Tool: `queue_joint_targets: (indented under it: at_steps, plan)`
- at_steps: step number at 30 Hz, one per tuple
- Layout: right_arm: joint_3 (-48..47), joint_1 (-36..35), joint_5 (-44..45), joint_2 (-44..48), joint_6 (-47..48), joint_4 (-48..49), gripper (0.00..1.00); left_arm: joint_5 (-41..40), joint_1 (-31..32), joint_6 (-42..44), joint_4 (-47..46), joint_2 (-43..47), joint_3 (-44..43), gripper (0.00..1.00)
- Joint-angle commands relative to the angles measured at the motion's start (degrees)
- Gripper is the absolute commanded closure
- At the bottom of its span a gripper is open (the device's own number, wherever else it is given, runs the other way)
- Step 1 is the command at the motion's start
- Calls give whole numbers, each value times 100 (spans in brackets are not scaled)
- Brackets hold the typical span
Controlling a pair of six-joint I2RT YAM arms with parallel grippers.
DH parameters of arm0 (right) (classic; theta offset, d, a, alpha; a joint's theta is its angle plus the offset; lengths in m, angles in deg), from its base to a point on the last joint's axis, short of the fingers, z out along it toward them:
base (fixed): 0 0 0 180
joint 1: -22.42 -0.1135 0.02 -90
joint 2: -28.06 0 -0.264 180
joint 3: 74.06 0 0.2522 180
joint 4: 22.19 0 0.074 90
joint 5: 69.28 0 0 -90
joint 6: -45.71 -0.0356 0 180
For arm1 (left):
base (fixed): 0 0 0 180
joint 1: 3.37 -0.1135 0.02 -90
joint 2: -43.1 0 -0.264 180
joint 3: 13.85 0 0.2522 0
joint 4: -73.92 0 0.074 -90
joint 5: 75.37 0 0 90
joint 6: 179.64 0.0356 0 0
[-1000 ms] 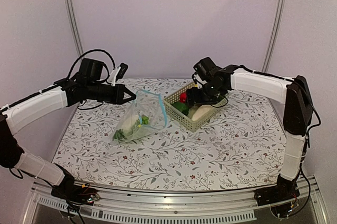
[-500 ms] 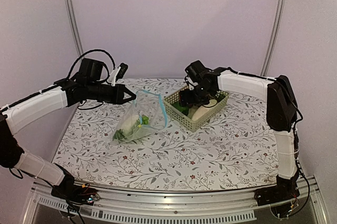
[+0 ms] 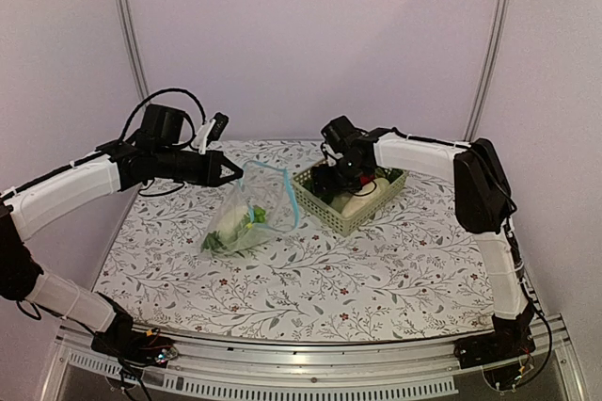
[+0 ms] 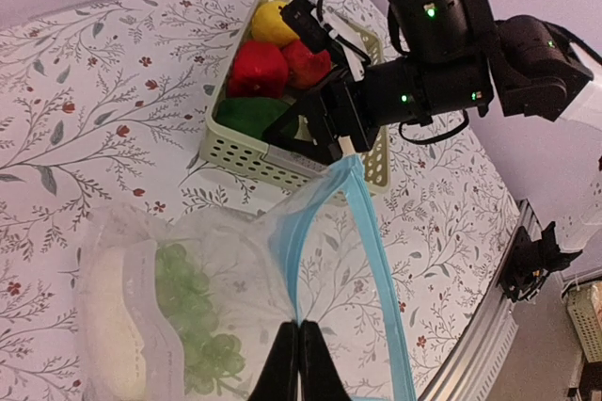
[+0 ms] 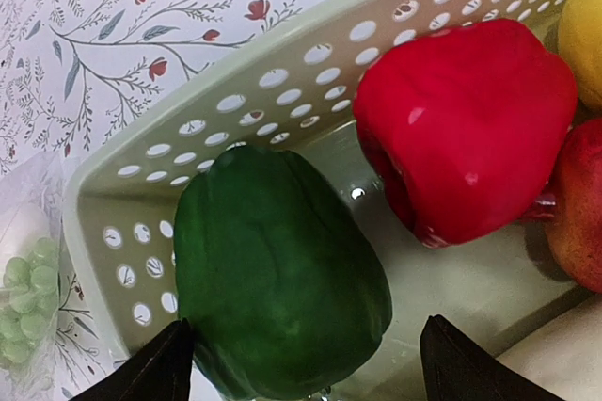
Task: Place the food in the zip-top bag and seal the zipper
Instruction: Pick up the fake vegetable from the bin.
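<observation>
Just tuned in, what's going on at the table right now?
The left gripper is shut on the zip-top bag, holding its mouth open; green and white food is inside. The right gripper hangs open in the basket, fingers straddling the green pepper, not yet gripping. A red pepper lies beside it.

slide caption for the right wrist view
Open right gripper straddling a green pepper beside a red pepper in the pale green basket

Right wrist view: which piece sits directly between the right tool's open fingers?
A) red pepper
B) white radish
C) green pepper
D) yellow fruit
C: the green pepper fills the gap between the right tool's spread fingers; the red pepper lies off to one side.
</observation>
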Motion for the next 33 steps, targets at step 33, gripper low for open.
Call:
queue_joint_targets:
  at_steps: [33]
  plan:
    - [-365, 66, 15, -521, -413, 407, 28, 96, -64, -11, -28, 14, -117, 100]
